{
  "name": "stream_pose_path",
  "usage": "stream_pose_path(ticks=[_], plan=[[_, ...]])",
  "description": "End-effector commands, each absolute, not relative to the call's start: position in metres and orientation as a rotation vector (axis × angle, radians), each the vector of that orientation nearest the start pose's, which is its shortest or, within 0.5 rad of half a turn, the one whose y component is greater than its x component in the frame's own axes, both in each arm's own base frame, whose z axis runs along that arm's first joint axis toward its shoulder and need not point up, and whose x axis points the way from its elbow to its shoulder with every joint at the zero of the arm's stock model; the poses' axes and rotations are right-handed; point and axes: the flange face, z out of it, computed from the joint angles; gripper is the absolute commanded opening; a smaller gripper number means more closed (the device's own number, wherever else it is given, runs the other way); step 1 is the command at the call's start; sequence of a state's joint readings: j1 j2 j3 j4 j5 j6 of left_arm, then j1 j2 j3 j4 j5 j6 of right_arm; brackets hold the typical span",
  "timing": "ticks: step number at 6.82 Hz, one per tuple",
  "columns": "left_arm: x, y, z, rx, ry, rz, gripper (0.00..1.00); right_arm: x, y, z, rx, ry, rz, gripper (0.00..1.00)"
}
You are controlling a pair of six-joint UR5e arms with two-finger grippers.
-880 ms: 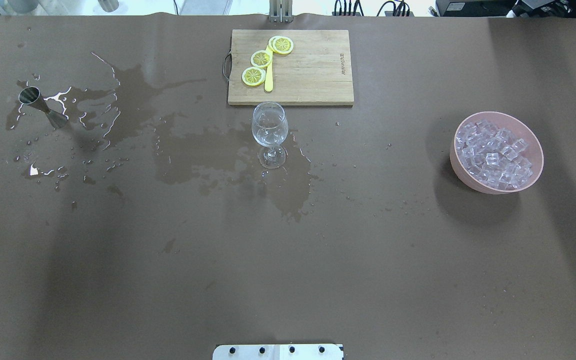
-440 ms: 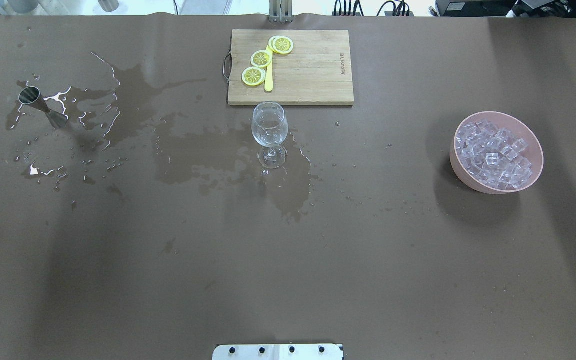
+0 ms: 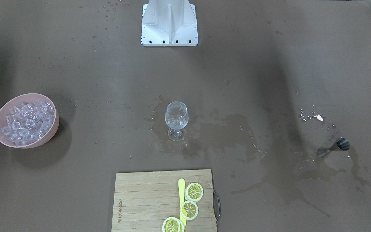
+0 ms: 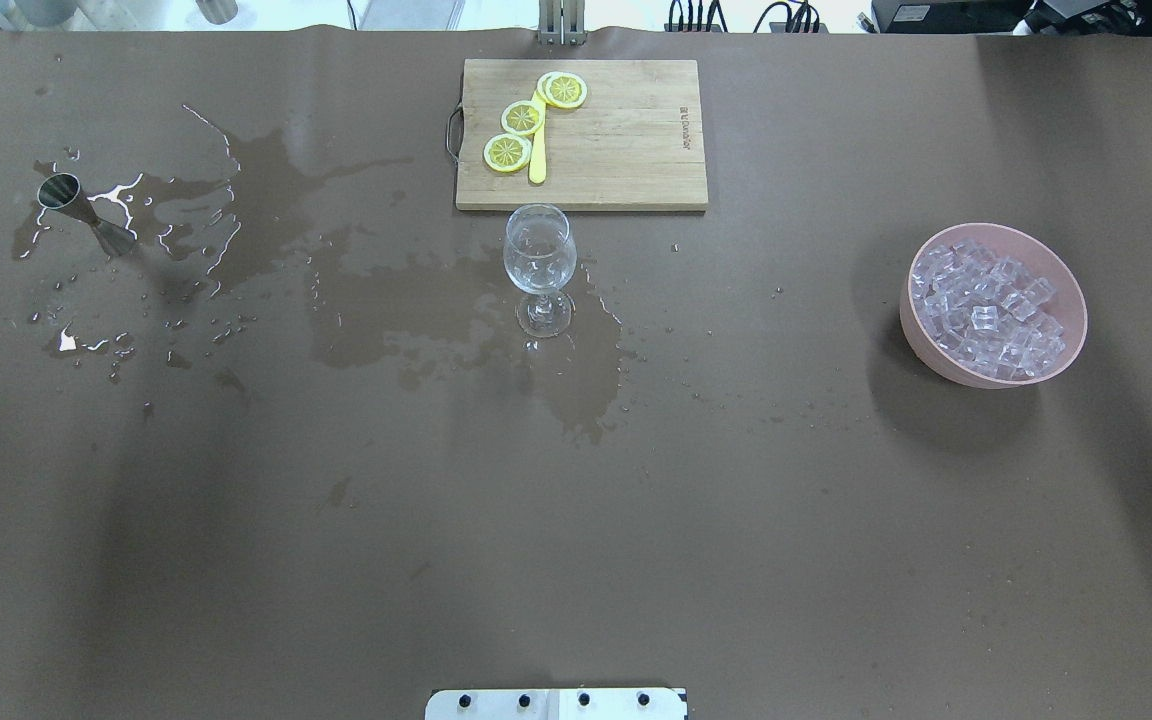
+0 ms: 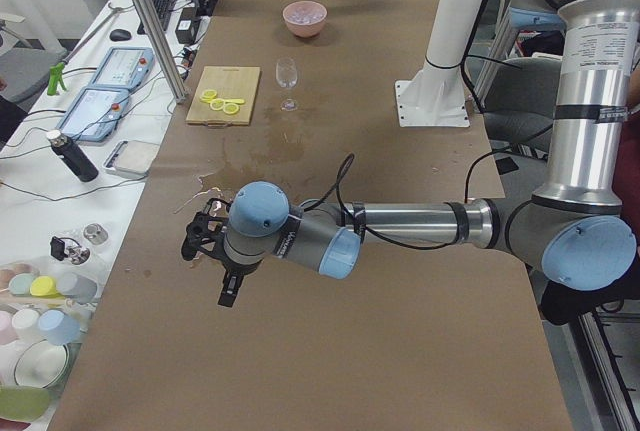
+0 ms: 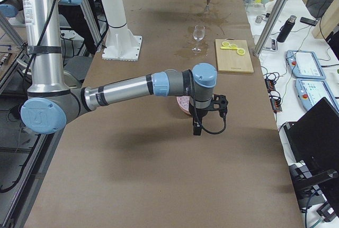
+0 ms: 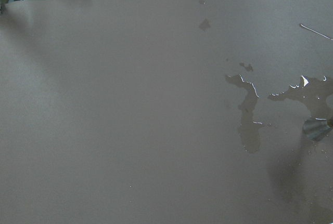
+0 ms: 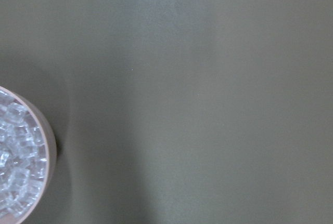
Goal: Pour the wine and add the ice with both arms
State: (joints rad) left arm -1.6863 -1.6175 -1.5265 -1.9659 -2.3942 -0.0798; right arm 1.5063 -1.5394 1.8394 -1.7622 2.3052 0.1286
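Note:
A clear wine glass (image 4: 539, 252) stands upright mid-table on a wet patch; any wine inside is too faint to make out. Ice (image 4: 986, 305) fills a pink bowl (image 4: 998, 229) on the right, and its rim (image 8: 50, 146) also shows in the right wrist view. A steel jigger (image 4: 71, 205) stands far left among puddles, its base (image 7: 317, 128) at the left wrist view's edge. My left gripper (image 5: 227, 294) hangs above the table near the jigger. My right gripper (image 6: 196, 129) hangs by the bowl. Both show only from the sides, so I cannot tell their state.
A wooden cutting board (image 4: 626, 150) with three lemon slices (image 4: 522, 118) and a yellow stick lies behind the glass. Clear liquid is spilled in puddles (image 4: 266, 200) from the jigger to the glass. The white base bracket (image 3: 170, 22) stands at the robot's edge.

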Motion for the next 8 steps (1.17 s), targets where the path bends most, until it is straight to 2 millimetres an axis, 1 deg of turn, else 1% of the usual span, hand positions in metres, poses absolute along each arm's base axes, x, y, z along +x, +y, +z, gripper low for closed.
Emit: stream_pose_path(ticks=[1,2,3,4,5,6,7,8], plan=[[-0.122,-0.522,0.608,0.393,0.803,-0.018,0.98,-0.012,-0.493,0.491,0.031,-0.758,0.032,1.00],[-0.122,-0.521,0.613,0.383,0.802,-0.023,0.98,-0.041,-0.490,0.481,0.001,-0.759,0.049,1.00],[-0.122,-0.522,0.613,0.379,0.808,-0.029,0.98,-0.065,-0.485,0.474,-0.025,-0.760,0.054,1.00],[-0.122,-0.523,0.604,0.358,0.819,-0.070,0.98,-0.084,-0.485,0.470,-0.021,-0.765,0.049,1.00],[-0.122,-0.523,0.597,0.366,0.818,-0.070,0.98,-0.112,-0.485,0.462,-0.027,-0.770,0.063,1.00],[-0.121,-0.517,0.609,0.345,0.810,-0.078,0.98,-0.131,-0.484,0.465,-0.043,-0.755,0.045,1.00],[-0.121,-0.522,0.612,0.345,0.783,-0.075,0.98,-0.141,-0.495,0.461,-0.038,-0.748,0.044,1.00],[-0.108,-0.527,0.608,0.350,0.756,-0.050,0.98,-0.156,-0.504,0.464,-0.059,-0.744,0.044,1.00]])
